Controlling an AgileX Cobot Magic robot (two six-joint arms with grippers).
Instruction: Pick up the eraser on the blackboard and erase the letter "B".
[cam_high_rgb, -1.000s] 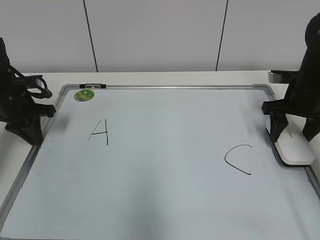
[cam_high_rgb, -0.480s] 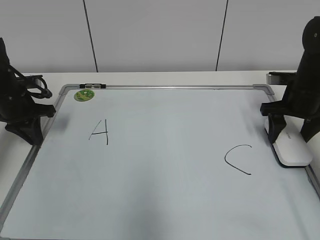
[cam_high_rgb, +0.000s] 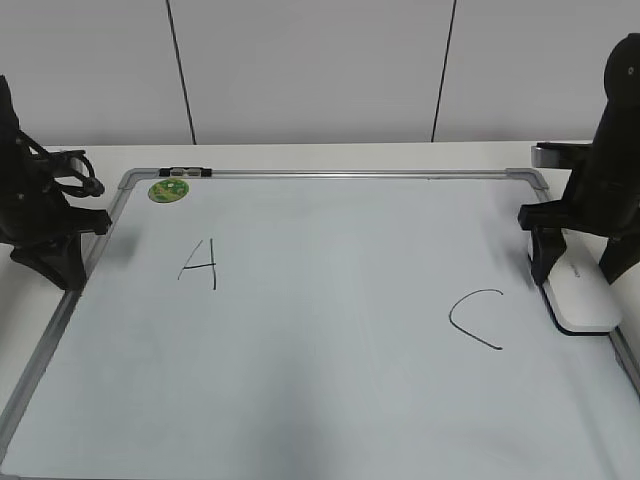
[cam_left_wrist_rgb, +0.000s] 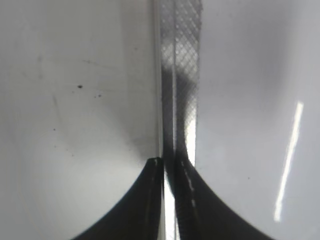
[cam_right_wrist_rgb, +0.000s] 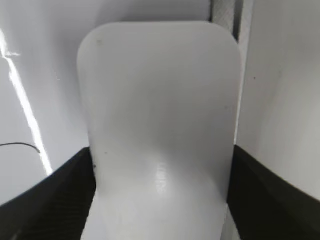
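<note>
The white eraser (cam_high_rgb: 583, 298) lies flat at the right edge of the blackboard (cam_high_rgb: 320, 340). My right gripper (cam_high_rgb: 575, 262) stands over the eraser's far end, open around it. In the right wrist view the eraser (cam_right_wrist_rgb: 160, 100) fills the space between the two black fingers (cam_right_wrist_rgb: 162, 160), which touch its sides. No letter "B" shows on the board. Only an "A" (cam_high_rgb: 200, 262) and a "C" (cam_high_rgb: 475, 318) are written there, with bare board between them. My left gripper (cam_high_rgb: 60, 250) is shut and empty at the board's left frame, which also shows in the left wrist view (cam_left_wrist_rgb: 182, 75).
A round green magnet (cam_high_rgb: 168, 189) sits at the board's far left corner, next to a small black clip (cam_high_rgb: 185, 172) on the top frame. The board's grey frame runs just right of the eraser (cam_right_wrist_rgb: 240, 75). A white wall stands behind the table.
My right gripper and the eraser have shifted slightly left. The left arm has not moved.
</note>
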